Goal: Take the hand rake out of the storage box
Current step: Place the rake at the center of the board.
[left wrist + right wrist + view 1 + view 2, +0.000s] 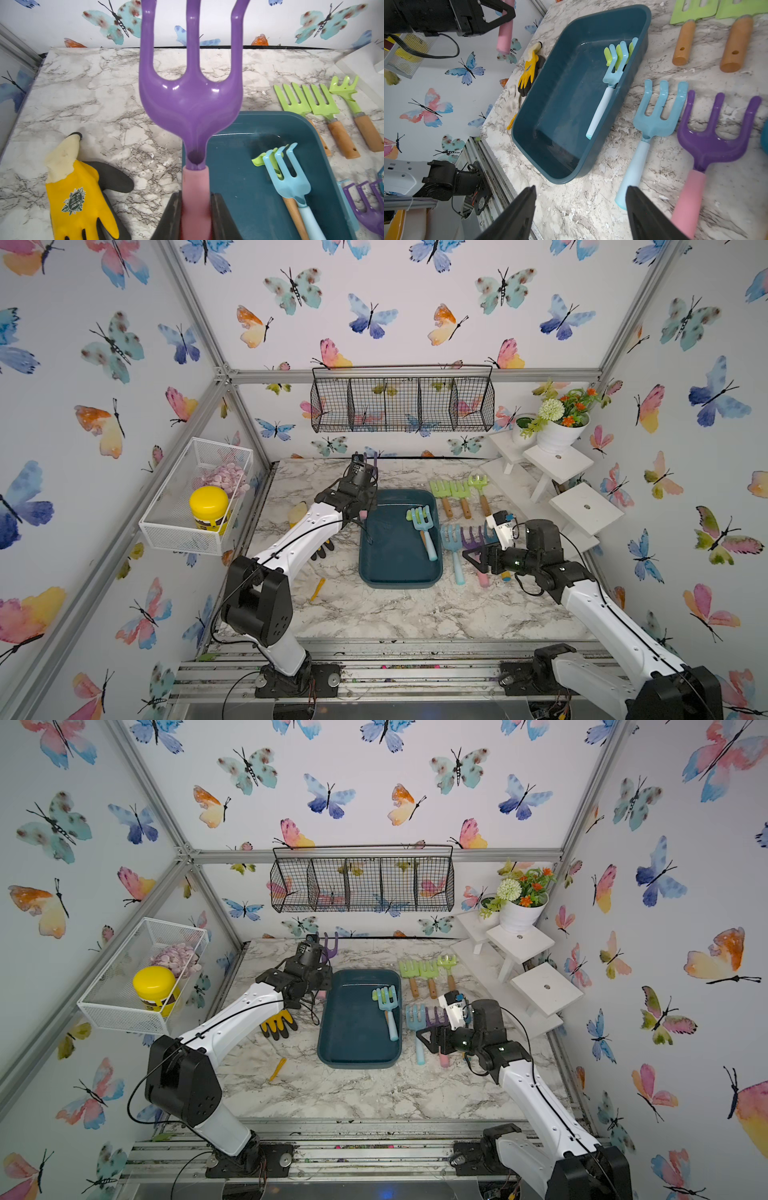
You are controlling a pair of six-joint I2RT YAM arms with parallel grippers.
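The left claw (pixel 195 196) grips the purple hand rake (pixel 190 104) by its pink handle (pixel 195 187), held beside the storage box (pixel 399 583) near the worktop's (pixel 374 614) far edge; next, I judge, lay it on bare worktop, while the right claw (pixel 581 189) gapes empty.

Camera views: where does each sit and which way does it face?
Top views: stereo head high above the arm bases, looking down toward the back wall over the table; both arms show.
Left wrist: on the left arm, looking along its fingers at the purple hand rake they hold.
Right wrist: on the right arm, looking past its open fingers at the storage box.
Shared: all show the storage box.
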